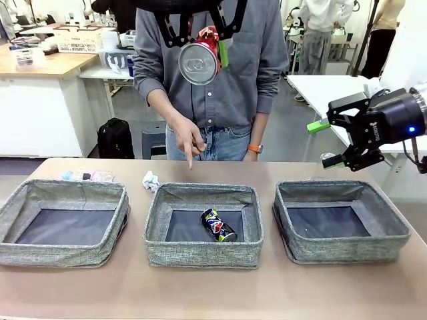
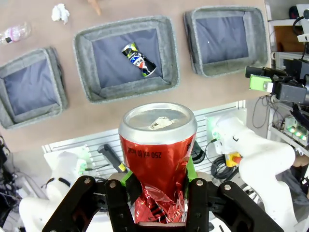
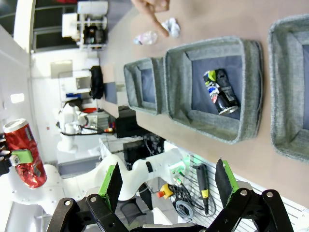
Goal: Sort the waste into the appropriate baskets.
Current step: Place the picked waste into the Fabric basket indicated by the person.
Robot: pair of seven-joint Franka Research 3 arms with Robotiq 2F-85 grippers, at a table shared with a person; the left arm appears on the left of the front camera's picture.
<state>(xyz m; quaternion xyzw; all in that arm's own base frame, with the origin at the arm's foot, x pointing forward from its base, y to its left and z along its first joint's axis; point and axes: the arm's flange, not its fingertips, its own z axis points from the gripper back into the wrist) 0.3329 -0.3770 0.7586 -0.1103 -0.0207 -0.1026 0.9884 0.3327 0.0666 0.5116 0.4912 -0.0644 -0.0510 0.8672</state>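
Crushed red can (image 1: 199,61): upper centre of front view, clamped in the part-closed left gripper (image 1: 200,30) (rim toward camera). Right gripper (image 1: 328,142): right edge, jaws wide, empty. Dark can (image 1: 218,225), seemingly crushed: middle basket (image 1: 155,230), lower centre.

Raised high at centre, the left gripper (image 1: 203,41) tilts its fingers downward, green pads (image 2: 189,170) clamped on either side of a red can (image 1: 199,61). The right arm reaches in from the right, its gripper (image 1: 325,143) held level and pointing left. Its jaws stand wide apart with nothing between them. Opposite the robot, the person's hand (image 1: 189,143) is extended forward with one finger pointing straight down. The person's other arm hangs bent at the side.
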